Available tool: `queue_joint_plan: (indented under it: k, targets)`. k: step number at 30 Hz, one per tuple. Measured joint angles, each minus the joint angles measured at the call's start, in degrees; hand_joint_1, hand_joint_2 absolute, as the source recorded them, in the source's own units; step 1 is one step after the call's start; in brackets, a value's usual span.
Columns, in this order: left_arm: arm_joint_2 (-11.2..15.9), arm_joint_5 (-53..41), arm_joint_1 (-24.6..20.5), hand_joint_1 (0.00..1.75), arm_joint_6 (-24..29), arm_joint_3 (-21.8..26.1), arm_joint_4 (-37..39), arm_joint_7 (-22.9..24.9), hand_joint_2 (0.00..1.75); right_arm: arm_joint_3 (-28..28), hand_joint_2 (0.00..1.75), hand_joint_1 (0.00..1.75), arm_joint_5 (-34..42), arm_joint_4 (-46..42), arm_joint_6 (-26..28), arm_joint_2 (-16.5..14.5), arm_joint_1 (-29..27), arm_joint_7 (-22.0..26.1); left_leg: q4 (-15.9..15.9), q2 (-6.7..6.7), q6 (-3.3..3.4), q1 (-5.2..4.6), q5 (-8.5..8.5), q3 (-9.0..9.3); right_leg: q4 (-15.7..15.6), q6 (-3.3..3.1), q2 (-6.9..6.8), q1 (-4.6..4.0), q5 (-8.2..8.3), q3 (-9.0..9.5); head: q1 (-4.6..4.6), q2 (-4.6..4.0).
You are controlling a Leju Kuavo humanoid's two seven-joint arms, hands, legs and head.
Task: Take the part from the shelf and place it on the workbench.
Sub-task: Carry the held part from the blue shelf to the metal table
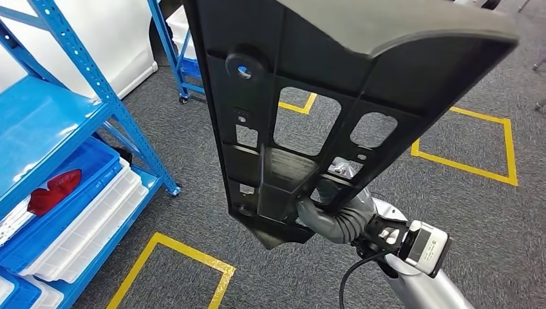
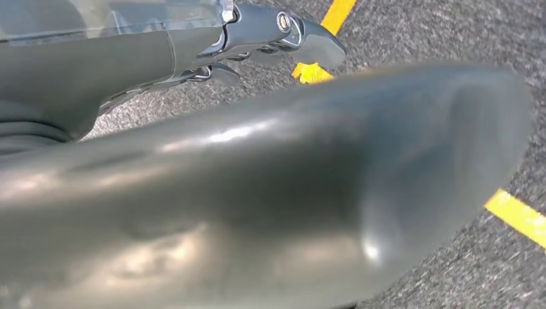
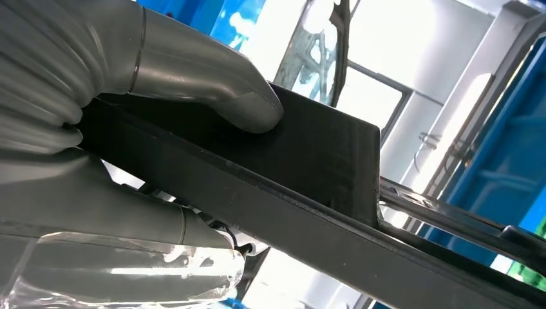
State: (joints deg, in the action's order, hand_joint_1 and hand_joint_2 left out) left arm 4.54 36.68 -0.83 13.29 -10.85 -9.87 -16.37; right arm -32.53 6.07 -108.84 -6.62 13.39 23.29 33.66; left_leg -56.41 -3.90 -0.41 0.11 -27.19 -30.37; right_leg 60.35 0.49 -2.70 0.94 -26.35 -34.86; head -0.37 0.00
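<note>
The large black moulded plastic panel with cut-out windows [image 1: 302,96] is held upright in front of the robot's body, off the blue steel shelf unit [image 1: 96,90] and above the grey carpeted floor marked with yellow tape rectangles [image 1: 476,212]. The right hand [image 1: 335,212] grips the panel at its lower end; in the right wrist view the thick grey thumb [image 3: 212,90] presses on one face of a black rib while the other fingers [image 3: 129,225] close under it. The left hand [image 2: 161,51] appears in its own wrist view with one of its own smooth grey fingers close to the lens; it is open, holds nothing and hangs free.

The step in hand is judged to be the carry toward the workbench, which is not visible here. A long panel held at one end will lever against the grip, so it should be kept near vertical, turned slowly and steadied with the second hand. On the shelf rest a blue tray [image 1: 77,187] and a red object [image 1: 55,190].
</note>
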Motion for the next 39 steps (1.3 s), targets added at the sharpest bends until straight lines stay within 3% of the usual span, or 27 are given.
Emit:
queue_joint_plan:
  k: [1, 3, 5, 7, 9, 10, 11, 13, 15, 17, 19, 21, 23, 25, 26, 27, 29, 31, 32, 34, 36, 37, 39]
  targets:
    - [-0.1, 0.0, 0.0, 0.00, 0.1, 0.1, 0.0, 0.3, 0.00, 0.0, 1.75, 1.75, 0.1, 0.4, 0.0, 0.0, 0.1, 0.0, -0.2, -0.36, -0.35, -0.11, -0.20, -0.04, -1.4, -0.33, -0.37, -0.18, 0.13, 0.65, -0.03, 0.00]
    - [-0.5, -0.3, 0.1, 0.00, 0.2, 0.1, 0.0, 0.8, 0.00, 0.0, 1.75, 1.75, 0.4, 1.2, 0.0, 0.0, 0.2, 0.1, -0.3, -1.14, -1.00, -0.09, -0.35, 0.04, -1.6, -1.06, 0.50, -0.44, 0.08, 0.50, -0.09, 0.00]
    - [-0.9, -0.6, 0.1, 0.00, 0.4, 0.1, 0.0, 1.1, 0.00, 0.1, 1.75, 1.75, 0.4, 1.9, 0.0, 0.0, 0.3, 0.3, -1.2, -0.36, -1.64, 0.23, -1.38, -0.20, -1.9, -1.74, 1.43, -0.40, 0.39, 0.49, -0.13, 0.00]
    - [-1.1, -0.8, 0.3, 0.00, 0.5, 0.1, 0.1, 1.3, 0.00, 0.1, 1.75, 1.75, 0.5, 2.5, 0.0, 0.0, 0.5, 0.4, -6.4, 1.98, -2.08, 0.49, -4.64, -2.41, -2.2, -2.26, 2.35, -0.28, 0.68, 0.47, -0.22, 0.00]
    - [-1.2, -0.9, 0.4, 0.00, 0.6, 0.1, 0.1, 1.4, 0.00, 0.1, 1.75, 1.75, 0.5, 3.0, 0.0, 0.0, 0.7, 0.4, -14.4, 3.23, -2.22, 0.54, -8.14, -6.15, -2.2, -2.48, 3.39, -0.46, 0.79, 0.35, -0.25, 0.00]
    - [-1.2, -0.9, 0.5, 0.00, 0.6, 0.1, 0.1, 1.4, 0.00, 0.1, 1.75, 1.75, 0.5, 3.3, 0.1, 0.0, 0.7, 0.4, -17.0, 3.35, -2.18, 0.53, -8.67, -7.44, -2.1, -2.52, 4.00, -0.58, 0.81, 0.33, -0.25, 0.00]
    - [-1.2, -0.9, 0.5, 0.00, 0.6, 0.1, 0.1, 1.5, 0.00, 0.1, 1.75, 1.75, 0.5, 3.6, 0.1, 0.0, 0.7, 0.4, -17.3, 3.41, -2.04, 0.53, -7.99, -7.72, -2.1, -2.55, 4.67, -0.68, 0.83, 0.33, -0.25, 0.00]
    - [-1.3, -0.8, 0.6, 0.00, 0.5, 0.1, 0.1, 1.4, 0.00, 0.1, 1.75, 1.75, 0.5, 4.1, 0.3, 0.0, 0.7, 0.4, -11.4, 4.13, -1.53, 0.51, -3.89, -5.25, -1.9, -2.55, 6.03, -0.78, 0.84, 0.39, -0.25, 0.00]
    - [-1.2, -0.4, 0.6, 0.00, 0.5, 0.1, 0.1, 1.1, 0.00, 0.0, 1.75, 1.75, 0.4, 4.5, 0.3, -0.1, 0.9, 0.6, -4.0, 6.66, -0.92, 0.51, -0.73, -1.99, -1.8, -2.33, 7.21, -0.73, 0.94, 0.22, -0.18, 0.01]
    - [-1.2, 0.1, 0.5, 0.00, 0.5, 0.2, 0.2, 0.7, 0.00, -0.2, 1.75, 1.75, 0.3, 4.8, 0.3, -0.1, 1.2, 0.9, -1.1, 8.16, -0.56, 0.36, -0.27, -0.93, -1.9, -1.68, 8.27, -0.45, 1.28, -0.27, -0.15, 0.01]
    - [-1.3, 0.3, 0.4, 0.00, 0.4, 0.3, 0.2, 0.4, 0.00, -0.4, 1.75, 1.75, 0.2, 5.0, 0.3, -0.2, 1.5, 0.9, -0.3, 7.15, -0.13, 0.32, 0.06, -0.71, -2.0, -0.93, 9.09, -0.24, 1.60, -0.61, -0.15, 0.01]
    - [-1.4, 0.3, 0.3, 0.00, 0.4, 0.3, 0.2, 0.5, 0.00, -0.4, 1.75, 1.75, 0.2, 5.1, 0.6, -0.2, 2.0, 0.7, 0.6, 5.77, 0.53, 0.44, 0.67, -0.31, -0.3, -0.45, 7.25, -0.44, 0.30, -1.52, -0.05, 0.01]
    - [-1.6, 0.3, 0.4, 0.00, 0.3, 0.3, 0.2, 0.8, 0.00, -0.5, 1.75, 1.75, 0.2, 5.2, 1.0, -0.3, 2.4, 0.3, 1.1, 4.32, 0.97, 0.34, 0.91, -0.25, 6.3, -0.08, 4.33, -0.54, -3.43, -4.49, 0.04, 0.00]
    - [-1.7, 0.4, 0.5, 0.00, 0.1, 0.3, 0.2, 1.0, 0.00, -0.8, 1.75, 1.75, 0.2, 5.4, 1.3, -0.4, 2.5, 0.0, 1.0, 2.98, 1.11, 0.21, 0.84, -0.35, 13.3, 0.34, 3.43, -0.26, -6.30, -7.57, 0.06, 0.00]
    - [-1.8, 0.3, 0.5, 0.00, -0.1, 0.3, 0.2, 1.2, 0.00, -0.9, 1.75, 1.75, 0.2, 5.5, 1.4, -0.4, 2.5, -0.1, 0.9, 2.37, 1.09, 0.19, 0.80, -0.37, 14.2, 0.52, 3.27, -0.09, -6.25, -7.84, 0.08, 0.00]
    - [-1.8, 0.3, 0.5, 0.00, -0.2, 0.3, 0.2, 1.3, 0.00, -0.9, 1.75, 1.75, 0.2, 5.6, 1.5, -0.4, 2.5, -0.1, 0.8, 1.81, 1.01, 0.20, 0.71, -0.37, 12.6, 0.66, 3.04, 0.08, -5.09, -6.82, 0.08, 0.00]
    - [-2.0, 0.2, 0.4, 0.00, -0.2, 0.3, 0.2, 1.4, 0.00, -1.0, 1.75, 1.75, 0.2, 5.7, 1.6, -0.4, 2.6, -0.1, 0.4, 0.84, 0.61, 0.15, 0.32, -0.38, 4.7, 0.65, 1.36, 0.17, -1.90, -2.36, 0.08, 0.00]
    - [-2.1, 0.2, 0.4, 0.00, -0.2, 0.3, 0.2, 1.6, 0.00, -1.0, 1.75, 1.75, 0.1, 5.7, 1.6, -0.5, 2.8, 0.0, -0.3, 0.10, -0.02, -0.08, -0.18, -0.48, -1.1, 0.06, 0.02, -0.11, -0.43, 0.61, 0.01, 0.01]
    - [-2.2, 0.2, 0.4, 0.00, -0.2, 0.3, 0.2, 1.7, 0.00, -1.1, 1.75, 1.75, 0.1, 5.7, 1.7, -0.5, 2.8, 0.0, -0.4, -0.24, -0.34, -0.18, -0.33, -0.51, -1.8, -0.33, -0.07, -0.33, -0.58, 0.87, 0.00, 0.01]
    - [-2.3, 0.1, 0.2, 0.00, -0.4, 0.3, 0.2, 2.1, 0.00, -1.1, 1.75, 1.75, 0.0, 5.7, 2.0, -0.4, 2.8, 0.2, -0.5, -0.91, -0.95, -0.09, -0.54, -0.42, -1.9, -1.03, 1.02, -0.46, -0.39, 0.72, 0.01, 0.01]
    - [-2.4, 0.1, 0.1, 0.00, -0.5, 0.3, 0.2, 2.4, 0.00, -1.1, 1.75, 1.75, -0.1, 5.7, 2.3, -0.4, 2.8, 0.5, -2.2, 0.07, -1.53, 0.22, -2.06, -0.98, -2.2, -1.69, 1.92, -0.37, -0.13, 0.86, -0.03, 0.01]
    - [-2.4, 0.1, 0.2, 0.00, -0.6, 0.3, 0.2, 2.5, 0.00, -1.1, 1.75, 1.75, -0.1, 5.7, 2.4, -0.4, 2.8, 0.6, -4.7, 1.08, -1.74, 0.35, -3.66, -2.02, -2.4, -1.97, 2.34, -0.28, -0.02, 0.95, -0.08, 0.01]
    - [-2.4, 0.1, 0.3, 0.00, -0.6, 0.3, 0.2, 2.5, 0.00, -1.2, 1.75, 1.75, -0.2, 5.7, 2.5, -0.4, 2.8, 0.8, -12.6, 2.87, -1.97, 0.46, -7.40, -5.61, -2.4, -2.24, 3.28, -0.35, 0.03, 0.93, -0.17, 0.00]
